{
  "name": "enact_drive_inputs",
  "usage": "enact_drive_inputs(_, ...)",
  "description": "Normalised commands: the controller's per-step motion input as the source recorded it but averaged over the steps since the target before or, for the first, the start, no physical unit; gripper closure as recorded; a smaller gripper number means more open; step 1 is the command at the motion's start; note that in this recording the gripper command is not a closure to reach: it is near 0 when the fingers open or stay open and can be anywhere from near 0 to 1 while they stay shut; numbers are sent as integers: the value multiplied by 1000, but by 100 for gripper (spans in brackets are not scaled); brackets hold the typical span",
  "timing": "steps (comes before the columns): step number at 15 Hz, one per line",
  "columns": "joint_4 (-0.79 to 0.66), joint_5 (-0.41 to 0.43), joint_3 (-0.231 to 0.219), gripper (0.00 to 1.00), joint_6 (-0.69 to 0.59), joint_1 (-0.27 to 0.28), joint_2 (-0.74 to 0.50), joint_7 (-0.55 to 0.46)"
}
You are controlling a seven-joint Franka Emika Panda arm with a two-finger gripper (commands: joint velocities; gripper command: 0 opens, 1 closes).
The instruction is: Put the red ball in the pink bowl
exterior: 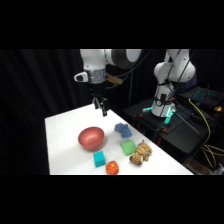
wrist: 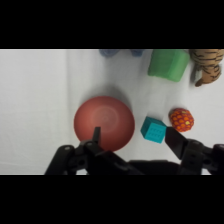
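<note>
The red ball [exterior: 112, 168] [wrist: 181, 119], orange-red with yellowish patches, lies at the table's front edge beside a teal cube [exterior: 99, 159] [wrist: 153, 130]. Left of it sits the pink bowl [exterior: 91, 138] [wrist: 104, 123], round and shallow, with nothing in it. My gripper [exterior: 100, 106] [wrist: 134, 136] hangs well above the table behind the bowl. It is open, with nothing between its fingers. In the wrist view one fingertip [wrist: 97, 133] overlaps the bowl and the other sits just below the ball.
A green block [exterior: 127, 147] [wrist: 168, 64], a blue toy [exterior: 122, 130] [wrist: 120, 52] and a striped tiger toy [exterior: 141, 152] [wrist: 208, 64] lie right of the bowl. The white table [exterior: 62, 135] ends at its right edge near dark equipment with cables [exterior: 200, 107].
</note>
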Motion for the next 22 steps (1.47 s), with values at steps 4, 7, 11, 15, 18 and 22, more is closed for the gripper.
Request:
enact_drive_inputs(4, 23, 51, 42, 0, 21, 9, 19, 19)
enact_drive_inputs(7, 94, 131, 84, 0, 100, 67, 95, 73)
enact_drive_inputs(11, 151, 75, 77, 0, 199, 107, 188, 149)
enact_drive_inputs(15, 142, 31, 37, 0, 294, 105, 225, 212)
enact_drive_inputs(18, 106, -4, 32, 0, 303, 135, 196, 236)
enact_drive_inputs(22, 143, -75, -2, 0, 290, 144, 257, 230)
